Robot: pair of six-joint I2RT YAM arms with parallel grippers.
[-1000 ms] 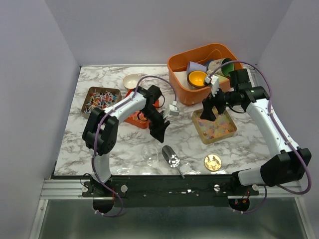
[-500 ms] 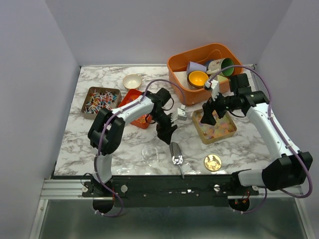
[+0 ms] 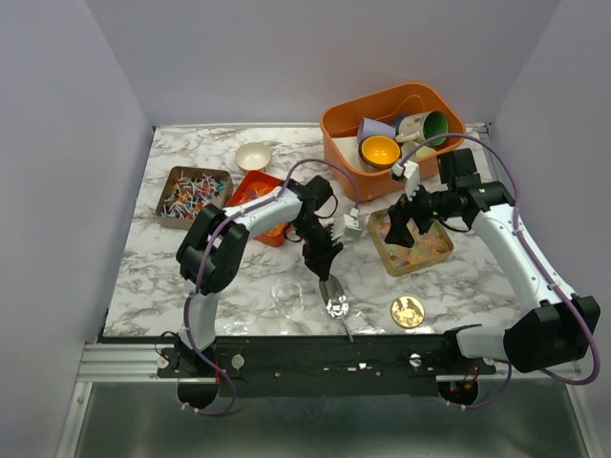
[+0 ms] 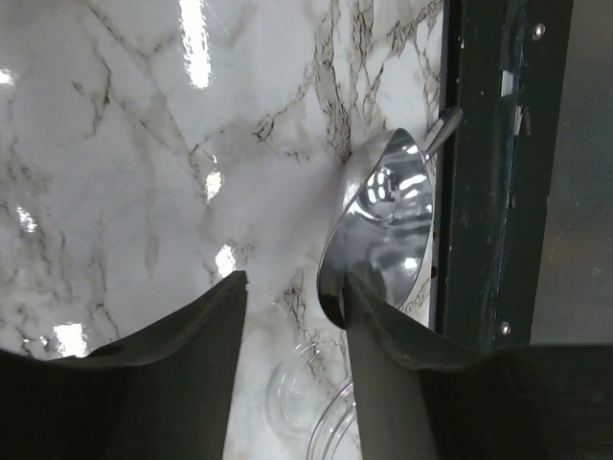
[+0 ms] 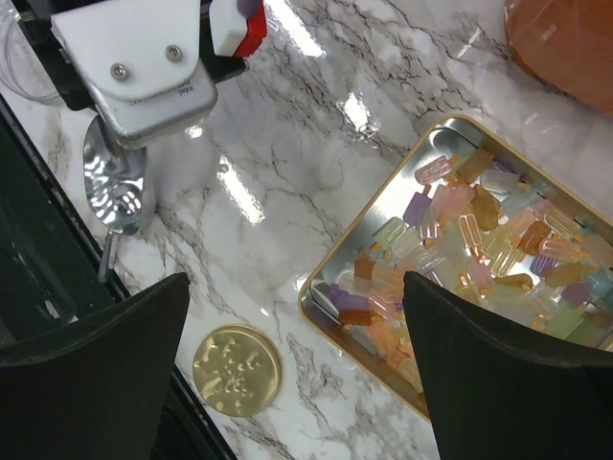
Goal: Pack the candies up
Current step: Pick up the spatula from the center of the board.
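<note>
left gripper [image 4: 292,283]: half-spread, empty, set at the scoop [image 4: 383,225] mouth at 6 o'clock, likely to take it | right gripper [image 5: 295,287]: wide, empty, above tin [image 5: 369,206] | candies: gummies [image 5: 460,240] at 3 o'clock, wrapped pieces [image 3: 194,191] at 10 o'clock

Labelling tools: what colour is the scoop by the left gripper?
The scoop is shiny silver; clearest in left wrist view.

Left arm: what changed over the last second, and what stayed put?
The left gripper swung right and toward the near edge, down to the metal scoop; it is open, with nothing gripped yet. The metal scoop's blade shifted a little right and the gold disc stayed put; the right gripper still hovers open over the gummy tray.
</note>
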